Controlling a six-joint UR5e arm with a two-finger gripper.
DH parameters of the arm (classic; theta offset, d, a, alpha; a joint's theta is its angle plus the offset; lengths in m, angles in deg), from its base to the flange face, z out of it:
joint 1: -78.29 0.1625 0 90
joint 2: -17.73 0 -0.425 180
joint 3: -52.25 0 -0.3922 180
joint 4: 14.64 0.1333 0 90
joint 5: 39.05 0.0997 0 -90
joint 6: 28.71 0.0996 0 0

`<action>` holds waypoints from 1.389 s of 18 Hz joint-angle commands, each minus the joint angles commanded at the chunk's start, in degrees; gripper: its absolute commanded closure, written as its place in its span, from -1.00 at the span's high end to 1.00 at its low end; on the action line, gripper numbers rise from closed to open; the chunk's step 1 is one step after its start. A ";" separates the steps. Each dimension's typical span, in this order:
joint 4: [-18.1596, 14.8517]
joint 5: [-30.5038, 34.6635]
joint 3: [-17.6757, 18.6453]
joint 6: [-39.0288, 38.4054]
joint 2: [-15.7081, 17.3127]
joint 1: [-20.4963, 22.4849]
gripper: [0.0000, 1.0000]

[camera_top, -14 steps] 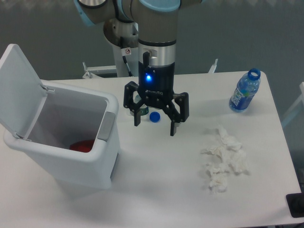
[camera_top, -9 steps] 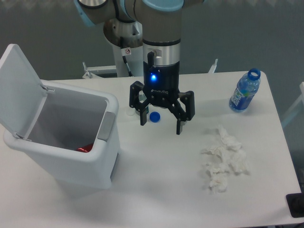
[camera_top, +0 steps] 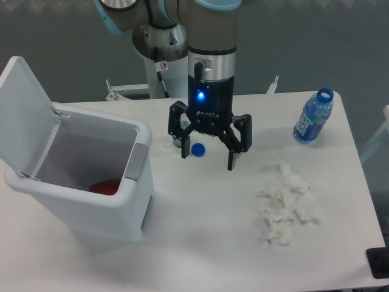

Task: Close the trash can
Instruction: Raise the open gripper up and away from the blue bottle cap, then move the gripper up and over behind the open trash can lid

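One boxy white plastic trash can

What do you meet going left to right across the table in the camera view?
Trash can with its lid up → pincer, open, hanging above the table with a blue bottle cap between its fingers in this picture → crumpled tissues → blue water bottle, capped.
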 joint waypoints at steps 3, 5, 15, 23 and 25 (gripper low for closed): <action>0.00 0.09 0.17 -6.52 0.97 -0.09 1.00; 0.00 0.00 0.43 -6.53 1.23 -0.53 1.00; -0.53 -1.93 0.52 -17.67 7.38 -4.83 1.00; -0.26 -7.11 -0.01 -23.40 10.72 -8.52 1.00; -0.18 -8.26 -0.01 -24.54 11.51 -9.84 1.00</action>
